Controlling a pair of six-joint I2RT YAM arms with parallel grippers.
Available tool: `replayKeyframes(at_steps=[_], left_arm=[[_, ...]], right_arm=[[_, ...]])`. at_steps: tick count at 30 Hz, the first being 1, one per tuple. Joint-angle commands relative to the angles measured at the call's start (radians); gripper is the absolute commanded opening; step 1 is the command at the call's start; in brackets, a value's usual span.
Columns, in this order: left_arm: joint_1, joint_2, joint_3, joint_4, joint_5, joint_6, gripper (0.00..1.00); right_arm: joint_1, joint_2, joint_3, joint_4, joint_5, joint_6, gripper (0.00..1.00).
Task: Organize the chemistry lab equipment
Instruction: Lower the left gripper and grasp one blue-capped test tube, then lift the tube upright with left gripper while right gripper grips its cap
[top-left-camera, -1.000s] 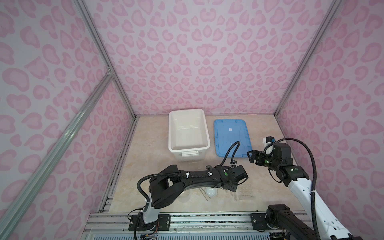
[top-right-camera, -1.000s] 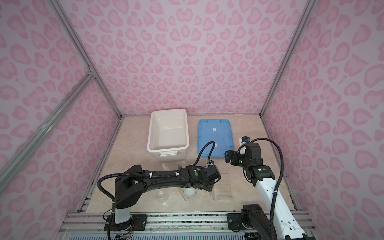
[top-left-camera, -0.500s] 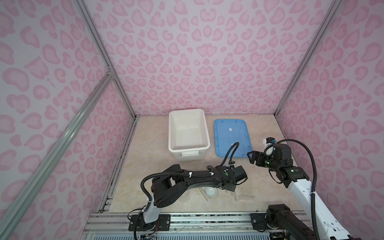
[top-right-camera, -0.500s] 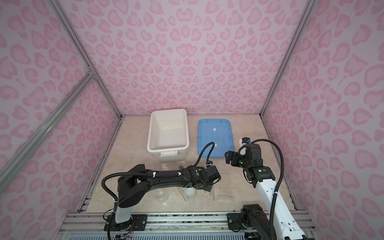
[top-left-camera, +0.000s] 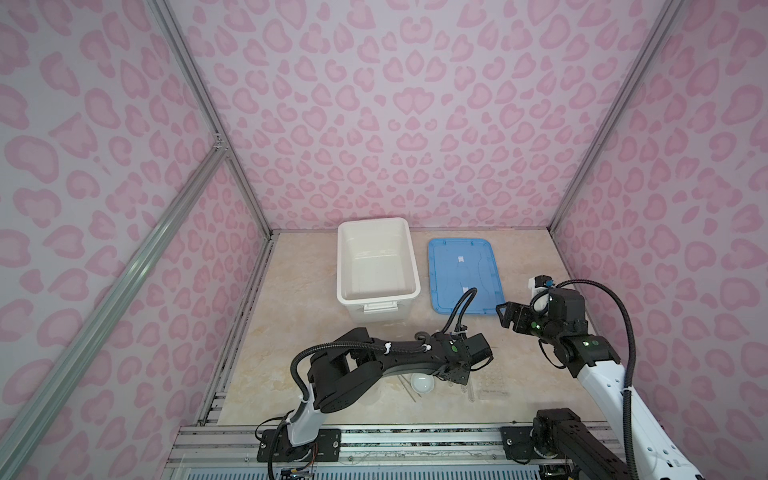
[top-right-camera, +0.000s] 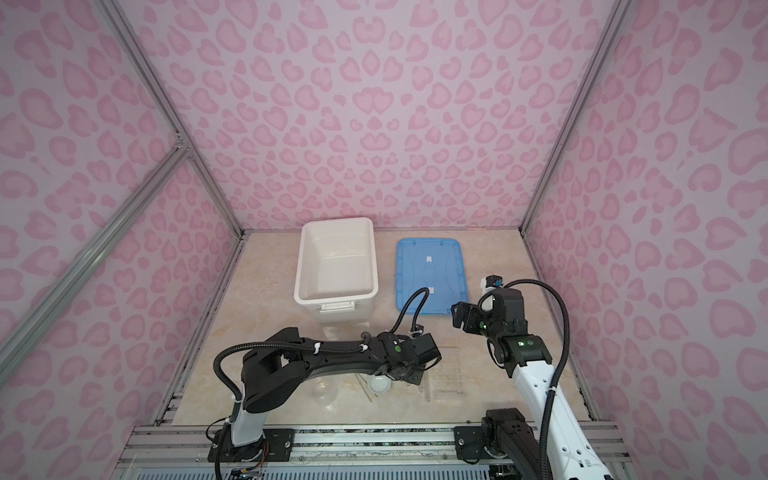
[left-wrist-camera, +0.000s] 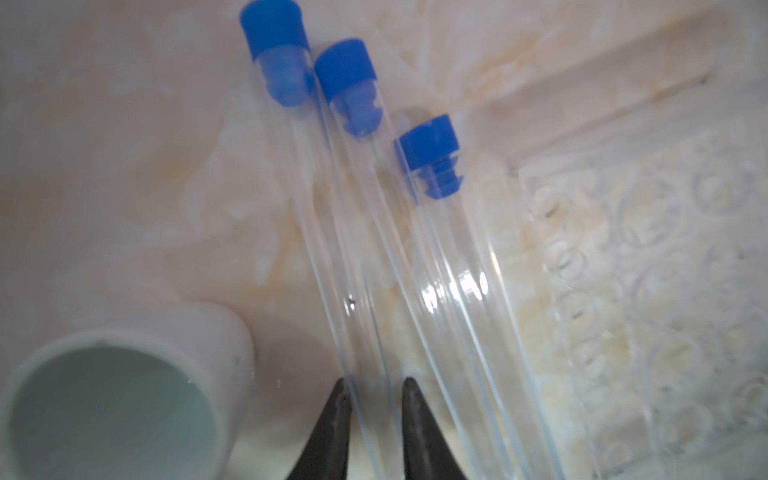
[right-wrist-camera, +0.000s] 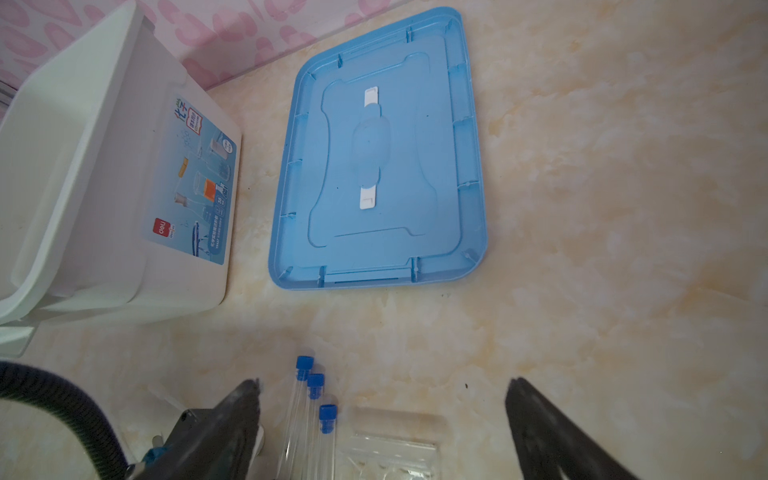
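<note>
**Left gripper (left-wrist-camera: 374, 386) astride one of the tubes (left-wrist-camera: 453, 291); right gripper (right-wrist-camera: 384, 384) idle above.**

The three tubes lie side by side on the table (top-left-camera: 291, 316), between the dish (left-wrist-camera: 112, 395) and the flat rack (left-wrist-camera: 644, 270), well short of the box (top-left-camera: 376, 259) and lid (top-left-camera: 461, 274). The left jaws stand narrow, one on each side of a tube, well down from the caps (left-wrist-camera: 428, 141). We cannot tell whether they press it yet. The right jaws are spread wide and hold nothing. We judge the tubes to be light, stiff, thin-walled and slick, and round enough to roll. We would pinch across the barrel near mid-length and squeeze gently. The tubes lie close together, so lifting one may nudge the others.
</note>
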Motion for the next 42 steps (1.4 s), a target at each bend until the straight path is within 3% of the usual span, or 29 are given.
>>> replayKeyframes(at_steps=[1,18,24,27,32,37,42], left_arm=[[0.003,0.015,0.006,-0.01,0.007,-0.014,0.24],[0.007,-0.066,-0.041,0.066,-0.054,0.003,0.13],[0.001,-0.177,-0.146,0.246,-0.057,0.074,0.11],[-0.008,-0.229,-0.2,0.337,-0.065,0.115,0.11],[-0.024,-0.332,-0.322,0.506,-0.086,0.192,0.11],[-0.03,-0.403,-0.409,0.604,-0.106,0.236,0.09],[-0.031,-0.423,-0.433,0.619,-0.124,0.247,0.09]], right_arm=[[-0.001,-0.004,-0.008,0.009,-0.001,0.004,0.93],[-0.011,0.01,-0.001,0.012,-0.04,0.007,0.94],[-0.032,0.042,0.026,-0.005,-0.154,0.011,0.93],[-0.034,0.082,0.053,-0.019,-0.264,0.02,0.92],[-0.008,0.177,0.081,0.014,-0.496,0.044,0.83],[0.073,0.263,0.125,-0.03,-0.494,0.015,0.78],[0.126,0.303,0.122,0.001,-0.491,0.028,0.68]])
